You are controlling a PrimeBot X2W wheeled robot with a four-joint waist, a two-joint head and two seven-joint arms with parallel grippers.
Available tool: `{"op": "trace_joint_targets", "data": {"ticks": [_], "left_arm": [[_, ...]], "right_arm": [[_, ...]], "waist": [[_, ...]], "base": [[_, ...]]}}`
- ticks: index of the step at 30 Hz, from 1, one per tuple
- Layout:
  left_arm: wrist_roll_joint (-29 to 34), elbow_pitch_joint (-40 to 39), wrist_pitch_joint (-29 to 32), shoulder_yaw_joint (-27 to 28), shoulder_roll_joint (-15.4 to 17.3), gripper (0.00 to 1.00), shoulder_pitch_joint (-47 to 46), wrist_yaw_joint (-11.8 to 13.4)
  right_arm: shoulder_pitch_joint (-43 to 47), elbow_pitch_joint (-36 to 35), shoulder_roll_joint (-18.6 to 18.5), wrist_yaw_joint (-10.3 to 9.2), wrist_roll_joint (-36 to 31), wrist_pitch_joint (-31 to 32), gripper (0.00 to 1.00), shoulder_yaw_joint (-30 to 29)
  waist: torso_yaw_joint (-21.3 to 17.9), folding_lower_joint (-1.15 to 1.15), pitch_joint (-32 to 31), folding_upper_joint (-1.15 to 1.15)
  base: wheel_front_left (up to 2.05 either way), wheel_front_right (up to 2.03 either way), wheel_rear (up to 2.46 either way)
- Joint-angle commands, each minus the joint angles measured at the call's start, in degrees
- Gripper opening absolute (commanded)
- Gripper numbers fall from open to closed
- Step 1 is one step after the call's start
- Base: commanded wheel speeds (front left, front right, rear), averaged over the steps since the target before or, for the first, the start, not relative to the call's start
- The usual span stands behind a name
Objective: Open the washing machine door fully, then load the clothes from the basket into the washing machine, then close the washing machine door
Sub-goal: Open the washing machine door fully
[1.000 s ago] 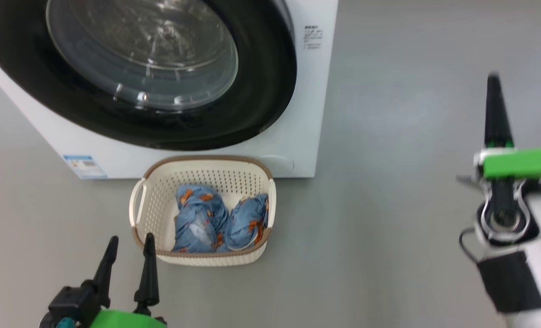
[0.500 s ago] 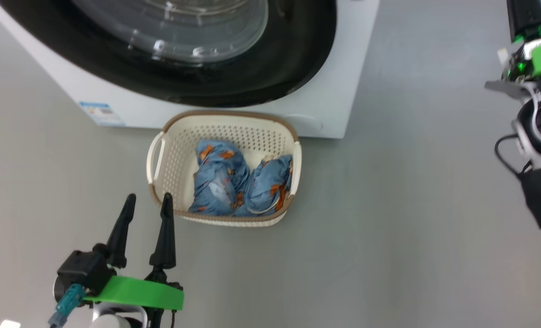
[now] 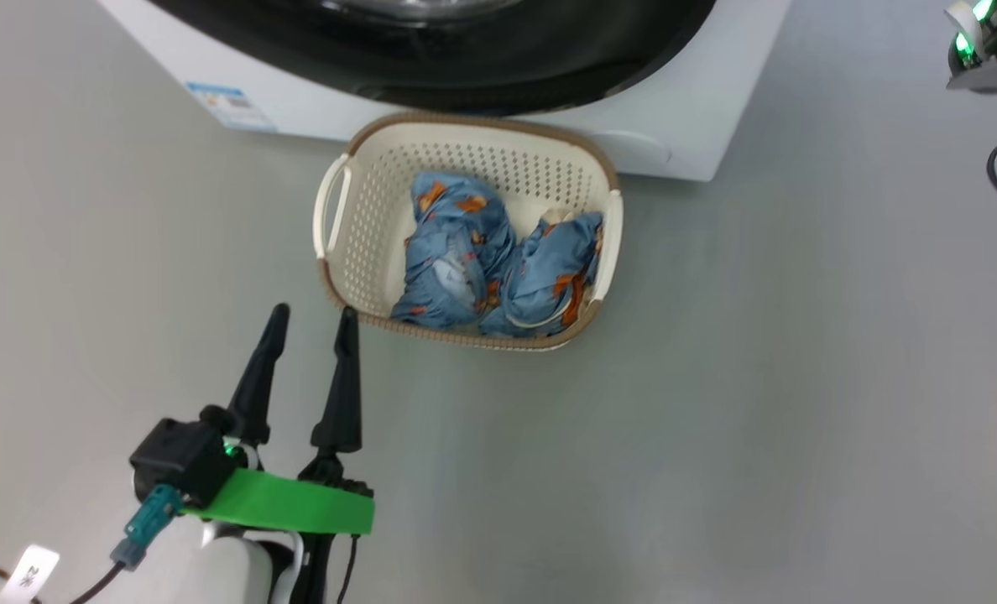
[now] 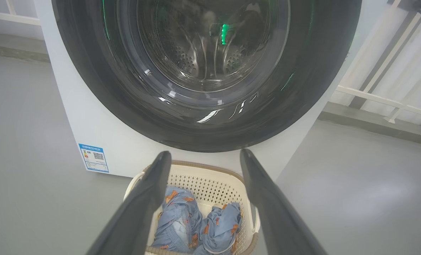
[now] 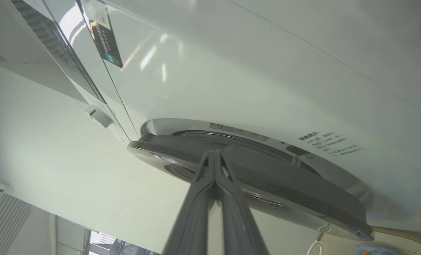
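**Door slightly ajar, clothes waiting in the basket at the washer's foot**

The big white front-loading washing machine (image 3: 700, 126) stood across the top of the head view. Its large round door (image 3: 482, 67), with a wide glossy black rim, stood slightly ajar from the front. In the left wrist view the door's bulging clear glass showed the perforated steel drum (image 4: 203, 60) behind it.

Just below the door, at upper centre, the small cream-white perforated plastic basket (image 3: 364, 226) sat at the machine's foot. It had a brown woven-look rim and two side handles. Inside lay the clothes (image 3: 498, 260): two crumpled light-blue garments printed with orange and brown figures, side by side and touching.

A blue label sticker (image 3: 230, 105) sat on the machine's lower front. The left wrist view showed a QR code and coloured bars on it, with text too small to read. In the right wrist view, small grey print (image 5: 332, 143) beside the door and a dark sticker (image 5: 106, 39) at upper left were also unreadable.

The left gripper (image 3: 314, 312), at lower left, had its two dark fingers spread apart with nothing between them, the tips near the basket's lower-left corner. The right gripper (image 5: 214, 156) had its fingers pressed together on nothing. Its tips were at the edge of the door's rim, but contact could not be judged.

Smooth grey floor (image 3: 759, 377) spread across the right and lower frame.
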Motion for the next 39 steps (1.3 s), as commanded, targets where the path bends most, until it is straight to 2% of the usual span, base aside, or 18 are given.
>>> {"op": "trace_joint_targets", "data": {"ticks": [1,11,24,31,39], "left_arm": [[-0.6,-2.1,-0.6,0.8,0.7,1.0,-1.5,0.7],[-2.5,-3.5,-0.6,-2.9,0.7,1.0,-2.8,1.4],[-4.0,-5.1,-0.6,-5.2,0.7,1.0,-5.3,2.3],[-4.5,-5.1,-0.6,-5.7,0.7,1.0,-6.4,2.6],[-4.1,-4.4,-0.6,-5.4,0.7,1.0,-6.1,2.6]], "right_arm": [[-2.0,-0.7,0.1,0.33,0.6,2.4,0.0,0.4],[-8.2,2.8,0.7,0.33,-2.0,8.2,0.0,2.0],[-15.8,6.1,1.2,0.33,-4.7,10.2,0.0,3.9],[-16.8,6.3,1.3,0.33,-5.7,10.8,0.0,5.8],[-13.7,5.1,1.2,0.33,-5.7,12.0,0.0,8.5]], "waist": [[2.3,0.0,2.9,0.0],[4.6,0.0,6.0,0.0],[6.6,0.0,10.7,0.0],[7.0,0.0,11.2,0.0],[6.4,0.0,9.3,0.0]], "base": [[0.0,0.0,0.0],[0.0,0.0,0.0],[0.0,0.0,0.0],[0.0,0.0,0.0],[0.0,0.0,0.0]]}}
